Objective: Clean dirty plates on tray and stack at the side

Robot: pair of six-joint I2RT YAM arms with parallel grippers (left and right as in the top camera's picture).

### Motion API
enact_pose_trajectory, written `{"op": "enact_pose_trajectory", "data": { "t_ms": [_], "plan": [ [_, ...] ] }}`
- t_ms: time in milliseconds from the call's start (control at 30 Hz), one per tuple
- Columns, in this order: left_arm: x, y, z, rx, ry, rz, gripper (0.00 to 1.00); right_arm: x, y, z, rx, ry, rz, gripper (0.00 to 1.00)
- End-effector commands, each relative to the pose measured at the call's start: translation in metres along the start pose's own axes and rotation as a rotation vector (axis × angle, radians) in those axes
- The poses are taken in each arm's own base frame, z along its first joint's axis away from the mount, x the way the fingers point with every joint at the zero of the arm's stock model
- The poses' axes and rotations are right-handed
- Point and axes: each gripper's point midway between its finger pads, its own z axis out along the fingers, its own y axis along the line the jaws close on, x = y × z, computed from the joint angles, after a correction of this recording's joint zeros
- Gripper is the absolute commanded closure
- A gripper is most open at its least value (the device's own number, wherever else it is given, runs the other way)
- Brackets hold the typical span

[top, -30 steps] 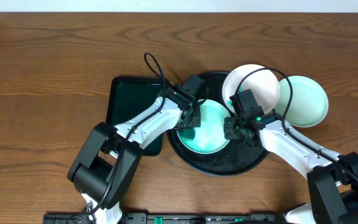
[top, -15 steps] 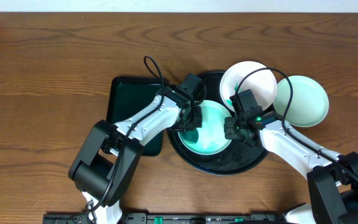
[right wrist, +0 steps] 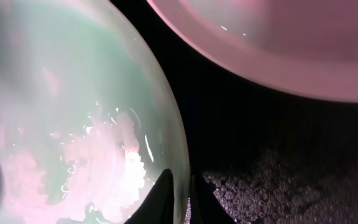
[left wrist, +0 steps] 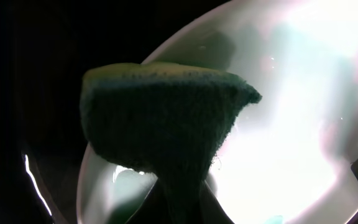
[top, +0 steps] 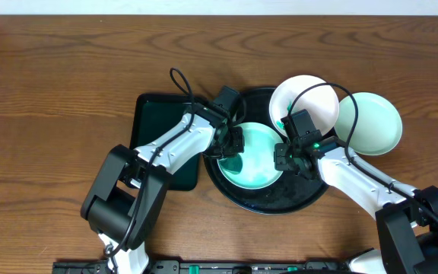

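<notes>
**A:** Where is the plate that's being worked on?

**B:** The mint plate (top: 255,164) lies open side up inside the black tray (top: 280,199), toward the tray's left rim. A crescent of bare tray floor shows along the near and right sides. The plate is round, so it has no long axis.

**A:** And the claws?

**B:** The left gripper (top: 232,144) is pinched together on a sponge (left wrist: 166,130) at the plate's left part. In the left wrist view the sponge's long axis runs across the picture. Its dark scouring face is toward the lens and a yellow strip runs along its top edge. The right gripper (right wrist: 180,193) is clamped on the plate's right rim, one finger on each side of the edge.

**A:** Is the plate flat?

**B:** Hard to say. From overhead I can't tell whether the gripped rim is raised.

**A:** What about the other plates?

**B:** The white plate (top: 314,106) lies face up across the tray's far-right rim. Its right edge overlaps the second mint plate (top: 371,123), which is on the table (top: 67,91) just right of the tray.

**A:** Is there room to move?

**B:** A green tray (top: 158,125) lies against the black tray's left side, with its long axis running from the far edge toward the near edge. Beyond it, the table's left half and the strip along its far edge are bare wood.
</notes>
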Motion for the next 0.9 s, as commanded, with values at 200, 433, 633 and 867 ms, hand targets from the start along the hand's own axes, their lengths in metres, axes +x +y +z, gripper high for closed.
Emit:
{"op": "enact_pose_trajectory", "data": {
  "t_ms": [200,433,633,867],
  "plan": [
    [0.009,0.014,0.001,-0.093,0.004,0.025,0.93,0.005,0.002,0.002,-0.001,0.013,-0.023,0.92],
    [0.030,-0.001,0.006,-0.101,0.039,0.088,0.92,0.005,0.002,0.002,-0.001,0.012,-0.023,0.92],
    [0.038,-0.009,0.009,-0.101,0.048,0.119,0.92,0.005,0.002,0.002,-0.001,0.012,-0.023,0.92],
    [0.031,-0.001,0.008,-0.145,0.015,0.116,0.92,0.005,0.003,0.002,-0.001,0.012,-0.023,0.92]
  ]
}}
